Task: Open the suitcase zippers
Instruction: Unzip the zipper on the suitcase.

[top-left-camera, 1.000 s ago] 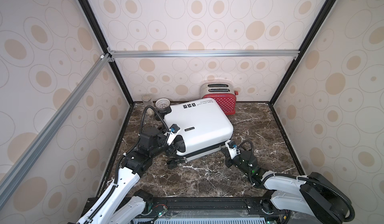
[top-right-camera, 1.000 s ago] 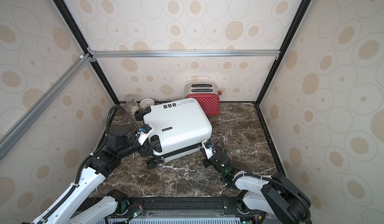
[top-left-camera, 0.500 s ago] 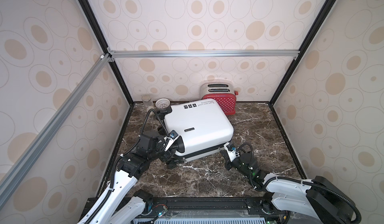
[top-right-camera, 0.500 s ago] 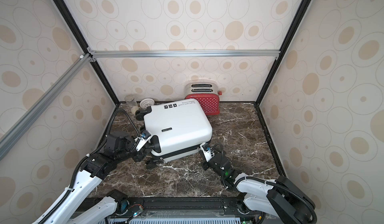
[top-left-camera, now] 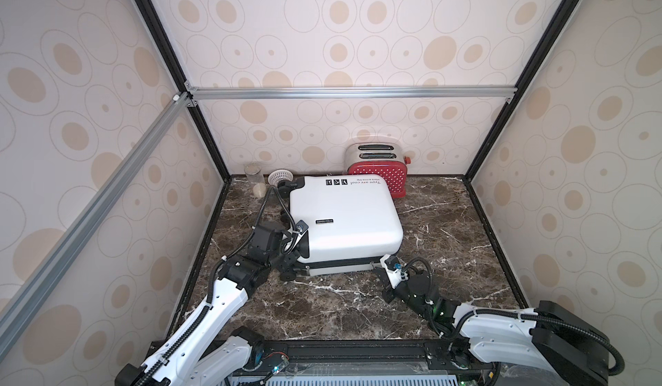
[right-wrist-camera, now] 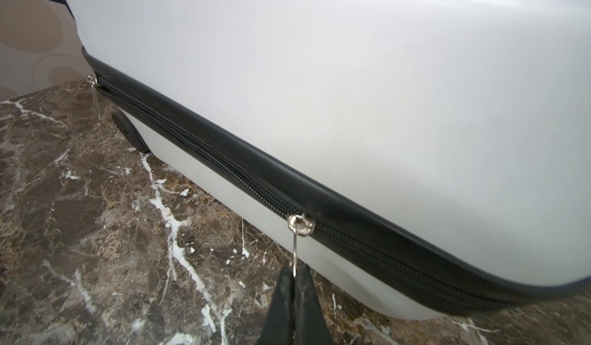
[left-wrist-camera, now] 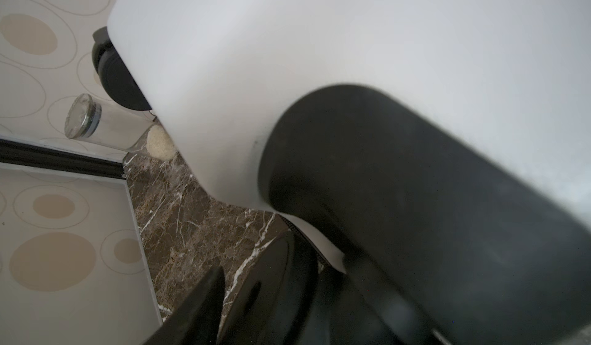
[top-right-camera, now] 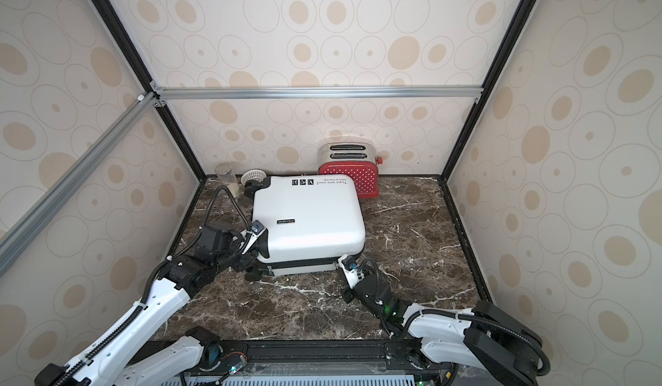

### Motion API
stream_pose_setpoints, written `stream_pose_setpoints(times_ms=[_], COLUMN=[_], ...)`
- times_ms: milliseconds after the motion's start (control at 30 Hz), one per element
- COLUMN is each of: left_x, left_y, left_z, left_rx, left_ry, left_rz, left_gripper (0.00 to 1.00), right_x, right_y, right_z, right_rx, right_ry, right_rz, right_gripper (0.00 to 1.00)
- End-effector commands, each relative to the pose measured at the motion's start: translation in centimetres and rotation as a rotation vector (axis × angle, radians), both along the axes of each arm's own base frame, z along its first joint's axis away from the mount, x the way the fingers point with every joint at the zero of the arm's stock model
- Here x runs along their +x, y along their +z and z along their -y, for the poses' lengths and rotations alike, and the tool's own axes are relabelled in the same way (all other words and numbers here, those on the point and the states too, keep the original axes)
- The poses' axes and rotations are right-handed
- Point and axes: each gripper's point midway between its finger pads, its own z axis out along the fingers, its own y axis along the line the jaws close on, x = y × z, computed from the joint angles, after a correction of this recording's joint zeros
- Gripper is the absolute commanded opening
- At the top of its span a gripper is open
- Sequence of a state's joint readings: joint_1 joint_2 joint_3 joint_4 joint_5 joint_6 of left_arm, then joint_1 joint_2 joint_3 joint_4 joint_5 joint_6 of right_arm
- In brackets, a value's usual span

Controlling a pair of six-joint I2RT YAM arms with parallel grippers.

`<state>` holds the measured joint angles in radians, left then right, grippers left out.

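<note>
Right hand (right-wrist-camera: 294, 276) clamps the thin metal pull (right-wrist-camera: 294, 250) of the black toothed zippers (right-wrist-camera: 208, 149) on the smooth white suitcase (right-wrist-camera: 319, 71).

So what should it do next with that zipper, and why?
Probably drag the zipper pull steadily along the seam, away from the other pull. The right fingers are pinched shut on its thin tab, and the black zipper beyond looks closed.
</note>
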<state>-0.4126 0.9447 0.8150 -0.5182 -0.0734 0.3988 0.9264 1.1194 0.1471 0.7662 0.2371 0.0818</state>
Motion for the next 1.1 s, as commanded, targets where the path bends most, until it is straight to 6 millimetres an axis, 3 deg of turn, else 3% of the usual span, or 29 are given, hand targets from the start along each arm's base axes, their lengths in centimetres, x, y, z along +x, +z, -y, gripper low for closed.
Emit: stream_pose_setpoints(times_ms=[0, 67, 200, 333, 467, 700, 933, 1067], left_x=[1.7, 1.8, 2.4, 3.0, 3.3, 2.6, 2.3, 2.0], left_y=[3.5, 3.8, 3.6, 3.2, 3.4, 4.3, 4.2, 4.2], left_z=[0.8, 0.0, -2.6, -3.6, -4.3, -5.4, -4.6, -3.7], left_rx=[-0.127, -0.118, -0.058, -0.051, -0.054, -0.058, -0.083, -0.105], left_ry=[0.043, 0.084, 0.218, 0.277, 0.298, 0.316, 0.264, 0.213], left_rz=[0.118, 0.145, 0.176, 0.163, 0.169, 0.202, 0.195, 0.187], left_gripper=[0.64, 0.63, 0.51, 0.4, 0.32, 0.3, 0.3, 0.3], right_x=[0.2, 0.5, -0.2, -0.7, 0.4, 3.2, 6.0, 8.0], right_y=[1.0, 1.1, 0.6, 0.3, 0.4, 0.3, 1.1, 1.5], right_z=[0.3, 0.8, -0.1, -0.7, 1.2, 5.3, 8.1, 8.7], right_rx=[0.064, 0.063, 0.012, 0.014, 0.03, 0.056, 0.096, 0.113], right_ry=[-0.049, -0.075, -0.003, 0.039, -0.079, -0.271, -0.37, -0.375], right_rz=[0.024, 0.032, 0.016, 0.003, 0.017, -0.049, -0.084, -0.097], right_gripper=[0.0, 0.0, 0.0, 0.0, 0.0, 0.0, 0.0, 0.0])
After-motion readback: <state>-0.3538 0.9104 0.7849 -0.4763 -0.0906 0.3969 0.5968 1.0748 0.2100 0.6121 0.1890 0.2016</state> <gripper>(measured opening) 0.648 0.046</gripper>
